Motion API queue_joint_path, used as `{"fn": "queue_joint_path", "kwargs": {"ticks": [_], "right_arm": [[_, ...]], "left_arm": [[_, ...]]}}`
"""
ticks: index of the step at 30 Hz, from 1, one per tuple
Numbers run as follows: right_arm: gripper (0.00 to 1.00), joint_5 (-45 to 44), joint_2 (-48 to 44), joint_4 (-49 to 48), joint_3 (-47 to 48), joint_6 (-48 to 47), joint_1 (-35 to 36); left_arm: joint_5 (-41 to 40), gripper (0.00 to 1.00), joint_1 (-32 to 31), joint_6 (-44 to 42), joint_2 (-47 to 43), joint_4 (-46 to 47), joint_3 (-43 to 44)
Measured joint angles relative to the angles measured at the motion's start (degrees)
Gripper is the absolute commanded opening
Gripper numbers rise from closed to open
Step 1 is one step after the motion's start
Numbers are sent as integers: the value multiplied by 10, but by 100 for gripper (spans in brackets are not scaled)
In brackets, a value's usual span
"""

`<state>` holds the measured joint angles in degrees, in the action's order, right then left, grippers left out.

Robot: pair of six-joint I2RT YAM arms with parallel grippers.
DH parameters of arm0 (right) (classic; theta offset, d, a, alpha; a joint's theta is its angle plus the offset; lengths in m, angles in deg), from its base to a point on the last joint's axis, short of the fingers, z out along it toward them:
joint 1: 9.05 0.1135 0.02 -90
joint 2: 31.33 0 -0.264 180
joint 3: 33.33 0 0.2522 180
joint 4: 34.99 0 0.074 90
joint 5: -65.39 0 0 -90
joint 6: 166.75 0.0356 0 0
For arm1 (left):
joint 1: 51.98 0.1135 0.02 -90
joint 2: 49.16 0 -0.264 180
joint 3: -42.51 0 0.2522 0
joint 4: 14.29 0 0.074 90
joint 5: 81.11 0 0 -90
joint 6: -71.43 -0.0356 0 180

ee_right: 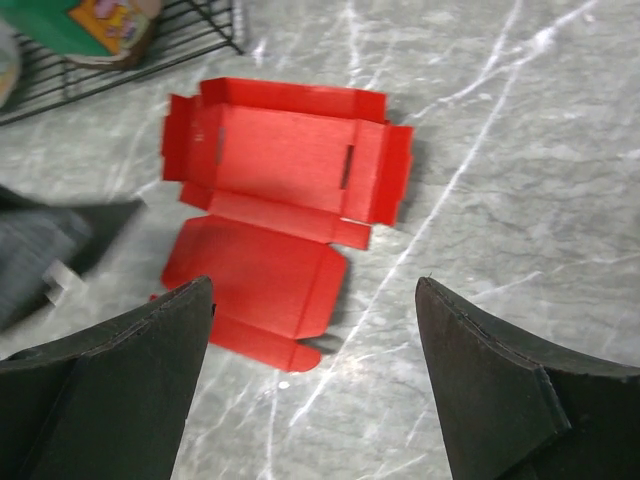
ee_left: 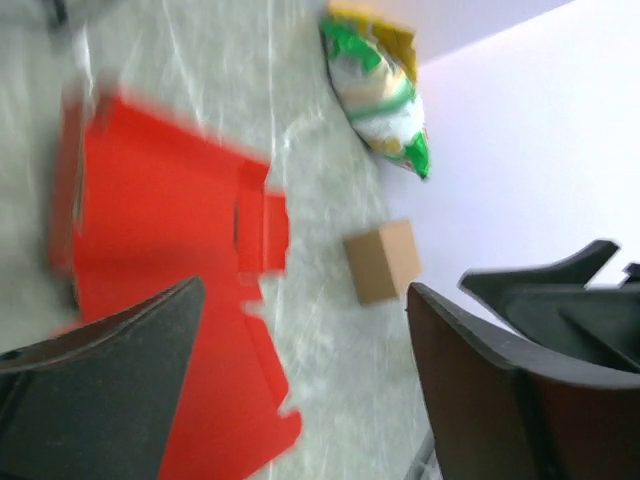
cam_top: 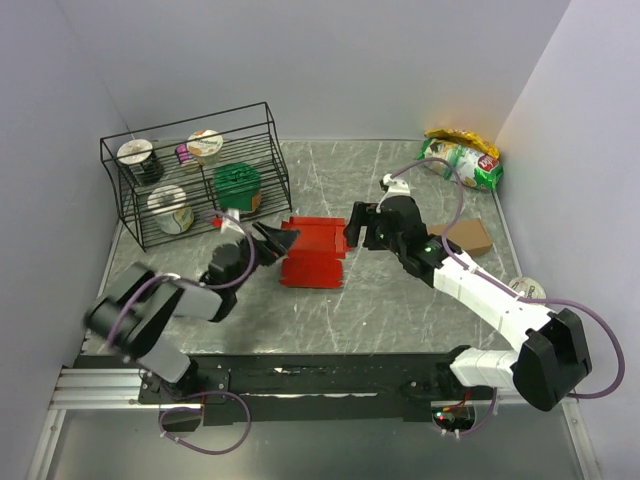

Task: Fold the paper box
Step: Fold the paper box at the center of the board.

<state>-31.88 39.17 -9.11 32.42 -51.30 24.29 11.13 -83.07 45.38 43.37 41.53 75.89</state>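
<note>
- Paper box [cam_top: 312,250]: a flat red die-cut sheet in the middle of the surface [cam_top: 400,300], lying between the two arms, with only its narrow edge flaps raised slightly.
- Orientation: the slotted tray section lay farther from the arm bases, its long side running left to right on the line between the arms. The plain lid panel reached toward the near edge.
- Left fingers [cam_top: 272,238]: just beside the sheet's left edge, tips pointing right toward it. Contact could not be judged, as the left wrist view was blurred.
- Right fingers [cam_top: 357,222]: at the sheet's right edge. The right wrist view showed them above the box and apart from it, the whole sheet lying ahead between the two pads.
- Nearness: both arms stood about equally close, one at each short end of the tray section, so by judgement either side flap was within reach.
- Finger state: both pairs were spread wide and released, gripping nothing, and the sheet rested free on the surface.
- Surroundings: wire rack [cam_top: 190,175] at far left, brown cardboard box [cam_top: 470,236] and snack bag [cam_top: 462,160] at far right, the last two well apart from the sheet but the rack close to its back left corner.
</note>
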Motion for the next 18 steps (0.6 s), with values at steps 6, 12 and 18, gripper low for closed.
{"fn": "queue_joint_path", "kwargs": {"ticks": [6, 12, 18], "right_arm": [[88, 42, -5, -10, -6, 7, -2], [87, 76, -5, -14, -11, 7, -2], [82, 96, -6, -14, -11, 11, -2]], "left_arm": [[17, 97, 47, -173, -122, -264, 144], [89, 92, 112, -277, -16, -439, 295], [123, 82, 126, -323, 80, -549, 324]]}}
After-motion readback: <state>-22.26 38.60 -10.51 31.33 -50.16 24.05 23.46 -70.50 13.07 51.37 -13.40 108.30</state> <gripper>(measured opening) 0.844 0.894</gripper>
